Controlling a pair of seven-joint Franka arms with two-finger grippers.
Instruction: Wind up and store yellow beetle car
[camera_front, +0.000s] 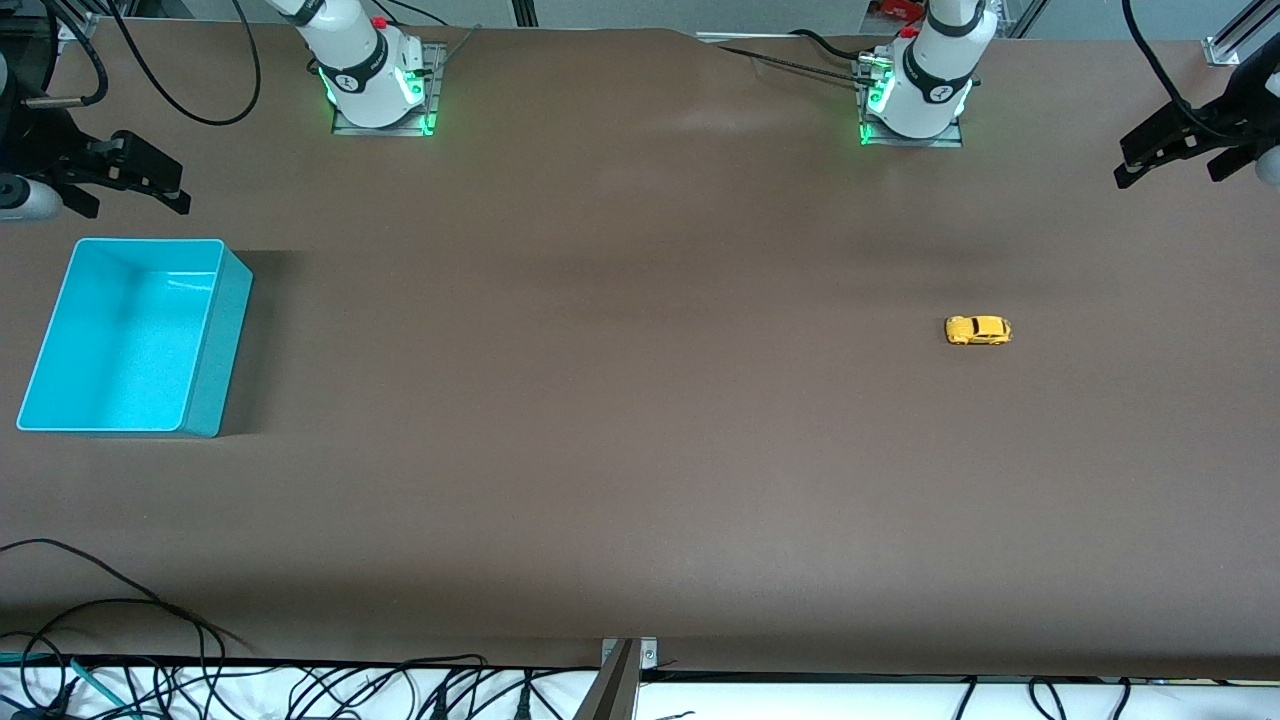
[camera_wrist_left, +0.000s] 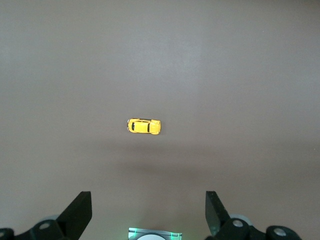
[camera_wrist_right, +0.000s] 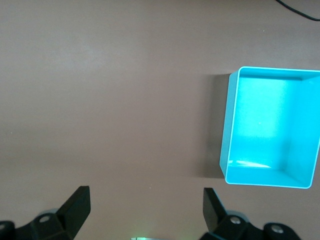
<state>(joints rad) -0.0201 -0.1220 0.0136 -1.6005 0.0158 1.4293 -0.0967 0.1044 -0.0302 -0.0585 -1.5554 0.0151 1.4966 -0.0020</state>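
Car untouched, both arms waiting high with tools spread wide.

Yellow beetle car (camera_front: 978, 330) sits on its wheels on the bench (camera_front: 620, 420) toward the left arm's end; turquoise bin (camera_front: 130, 335) stands empty at the right arm's end. Left tool (camera_wrist_left: 148, 212) hovers over bare bench near the car; right tool (camera_wrist_right: 145, 212) near the bin. Winding hasn't begun; next, I judge, the left tool must descend and pinch the car's sides.

Readable text: none in any view.
Arm bases (camera_front: 378, 75): each carries a small round emblem on its dark collar, too small to read.
Yellow beetle car (camera_front: 978, 330): no lettering or number can be made out.
Turquoise bin (camera_front: 215, 340): plain walls, no label.
Table (camera_front: 620, 420): plain brown surface, no markings.
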